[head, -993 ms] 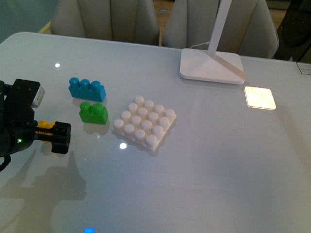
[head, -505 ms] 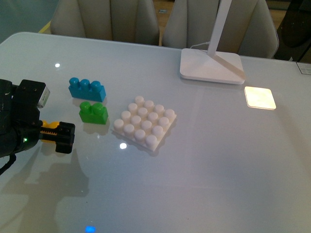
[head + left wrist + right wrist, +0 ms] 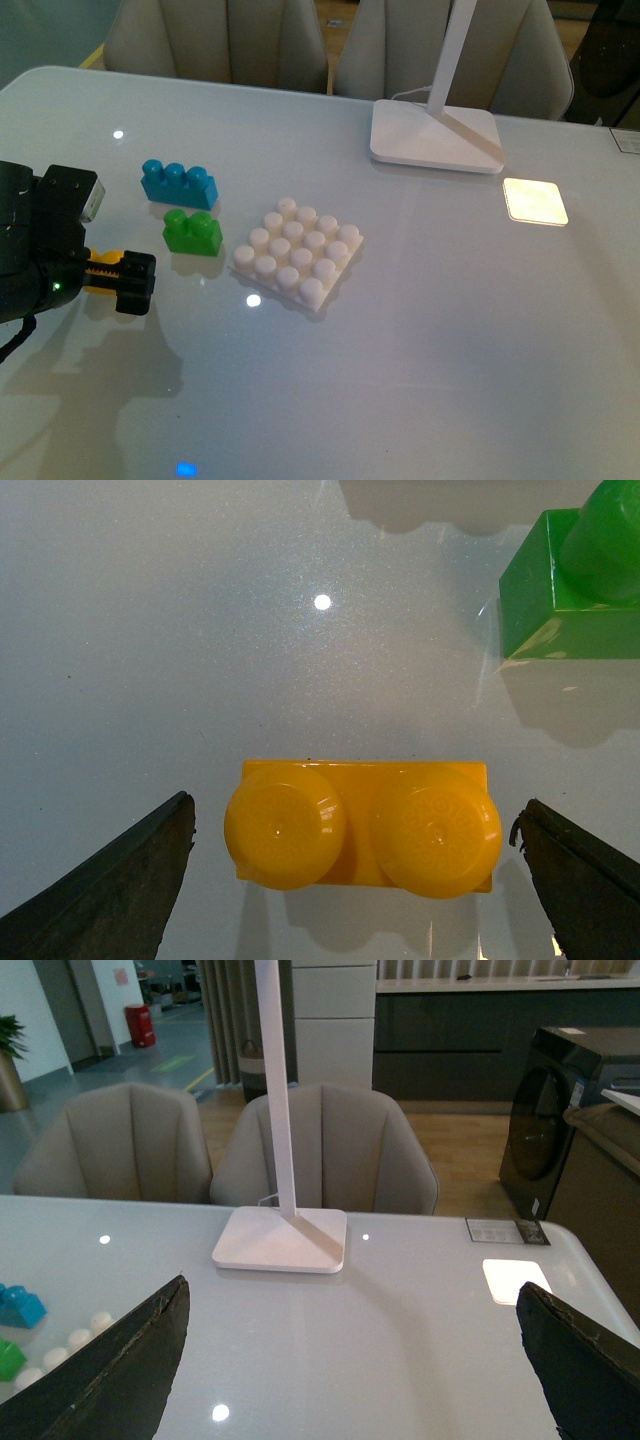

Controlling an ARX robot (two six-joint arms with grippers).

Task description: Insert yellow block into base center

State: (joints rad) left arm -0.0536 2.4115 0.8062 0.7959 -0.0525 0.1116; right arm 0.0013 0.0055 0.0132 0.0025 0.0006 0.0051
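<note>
The yellow block (image 3: 362,825), with two round studs, lies on the table between the open jaws of my left gripper (image 3: 360,900); the fingers stand clear of it on both sides. In the front view only a sliver of it (image 3: 103,258) shows inside the left gripper (image 3: 128,282), at the table's left. The white studded base (image 3: 297,252) lies flat near the table's middle, right of the gripper. My right gripper (image 3: 350,1380) is open and empty, held above the table; it is out of the front view.
A green two-stud brick (image 3: 193,232) sits just beyond the left gripper and shows in the left wrist view (image 3: 570,590). A blue three-stud brick (image 3: 178,184) lies behind it. A white lamp foot (image 3: 435,136) stands at the back, beside a lit square patch (image 3: 534,201).
My left gripper has barely moved and is still around the yellow block. Nothing else has moved.
</note>
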